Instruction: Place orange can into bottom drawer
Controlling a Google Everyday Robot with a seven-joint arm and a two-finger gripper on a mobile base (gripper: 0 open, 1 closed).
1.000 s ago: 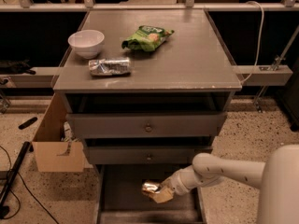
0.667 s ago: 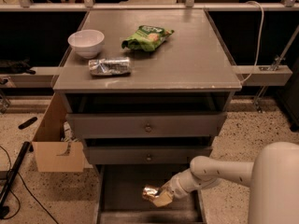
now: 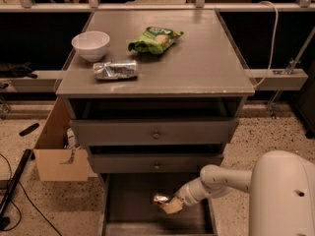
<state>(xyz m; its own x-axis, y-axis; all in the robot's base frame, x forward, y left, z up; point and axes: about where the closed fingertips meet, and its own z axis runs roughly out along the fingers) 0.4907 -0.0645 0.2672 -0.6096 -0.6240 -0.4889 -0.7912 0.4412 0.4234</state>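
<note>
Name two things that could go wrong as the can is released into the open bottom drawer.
The end effector holds the orange can over the bottom drawer floor; released there, it may roll. The arm reaches in just below the middle drawer, so lifting out could bump it.

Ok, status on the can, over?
Gripper shut on orange can, over the open bottom drawer. Can not released yet. Nothing visible under it.

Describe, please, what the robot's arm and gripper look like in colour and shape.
The arm is smooth, glossy off-white, built of rounded tubular segments that narrow from a bulky domed housing to a slim wrist. The gripper, at the orange can over the bottom drawer, is pale tan and blocky. No cables, sleeves or lettering show.
</note>
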